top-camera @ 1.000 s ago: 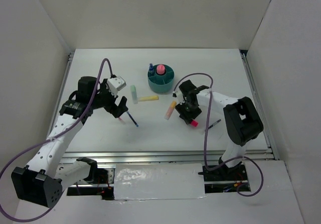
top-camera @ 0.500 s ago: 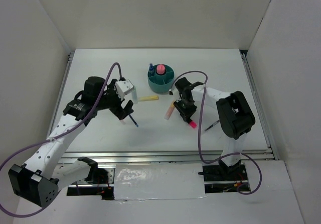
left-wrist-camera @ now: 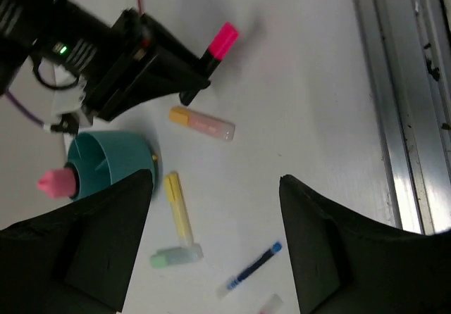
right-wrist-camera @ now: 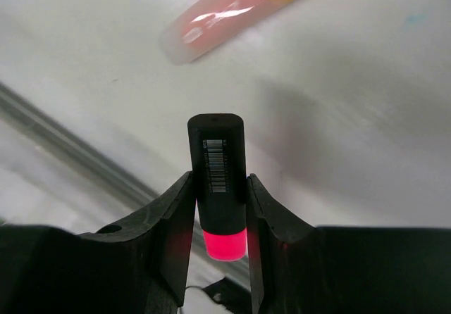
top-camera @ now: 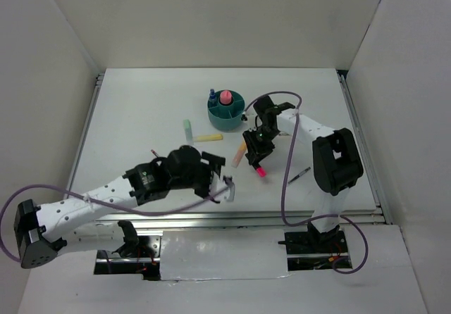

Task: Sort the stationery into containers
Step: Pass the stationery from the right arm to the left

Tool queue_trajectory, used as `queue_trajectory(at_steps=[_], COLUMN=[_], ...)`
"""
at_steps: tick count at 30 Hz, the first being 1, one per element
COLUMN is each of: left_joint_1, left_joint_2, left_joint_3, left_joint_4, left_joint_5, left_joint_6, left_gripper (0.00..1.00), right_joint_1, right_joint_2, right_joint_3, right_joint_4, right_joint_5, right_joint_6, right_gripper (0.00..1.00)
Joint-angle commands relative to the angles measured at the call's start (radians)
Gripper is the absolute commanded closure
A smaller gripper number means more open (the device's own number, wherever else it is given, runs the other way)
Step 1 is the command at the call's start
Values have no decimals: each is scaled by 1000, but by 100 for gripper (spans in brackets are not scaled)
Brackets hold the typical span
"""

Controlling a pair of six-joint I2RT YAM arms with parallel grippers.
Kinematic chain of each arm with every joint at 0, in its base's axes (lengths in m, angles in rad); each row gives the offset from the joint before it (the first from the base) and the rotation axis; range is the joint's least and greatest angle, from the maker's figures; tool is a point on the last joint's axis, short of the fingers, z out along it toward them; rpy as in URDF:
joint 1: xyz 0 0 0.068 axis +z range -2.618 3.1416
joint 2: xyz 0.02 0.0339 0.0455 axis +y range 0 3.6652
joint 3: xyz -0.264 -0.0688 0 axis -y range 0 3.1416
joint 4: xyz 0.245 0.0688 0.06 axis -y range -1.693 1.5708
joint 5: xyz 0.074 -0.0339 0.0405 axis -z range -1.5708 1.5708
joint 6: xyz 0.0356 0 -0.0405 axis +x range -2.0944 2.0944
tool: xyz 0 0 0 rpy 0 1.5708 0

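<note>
flanking white walls (top-camera: pixel 211 18), white tabletop (top-camera: pixel 134 117), teal organizer (top-camera: pixel 224 122)

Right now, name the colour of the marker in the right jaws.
The marker is black with a pink end; right wrist view.

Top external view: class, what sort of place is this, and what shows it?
Probably a robotics lab test cell, not an office: a left arm and a right arm bolted to a white table, white walls boxing it in, and a teal organizer with loose markers beside it.
</note>
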Motion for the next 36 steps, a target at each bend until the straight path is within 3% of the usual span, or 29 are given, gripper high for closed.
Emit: queue_trajectory(at_steps=[1,7,14,24,32,36], left_joint_1=[-152,-200,-197,-174,-143,-120], left_joint_2=[2,104,183,315,428,465], left_joint_3=[-96,-136,-169,-101,-40,-26], left_joint_4=[179,405,533,454,495,501], left_joint_5=[-106,-108,-7,87,61,58], left_joint_6=[272,346,444,507,481,495], left_gripper=[16,18,16,19,28,38], right_joint_1=[-6,-7,14,33,42,43], right_joint_2=[-42,-83,-83,-103,-121,-126], right_joint_3=[34,-18,5,22,14,10], right_joint_4=[-106,-79,-91,-106,-103,-99], right_joint_5=[-150,-155,-129,-147,-161,-167], right_joint_6=[54,195,335,365,375,379], right_gripper=[100,100,100,100,100,100])
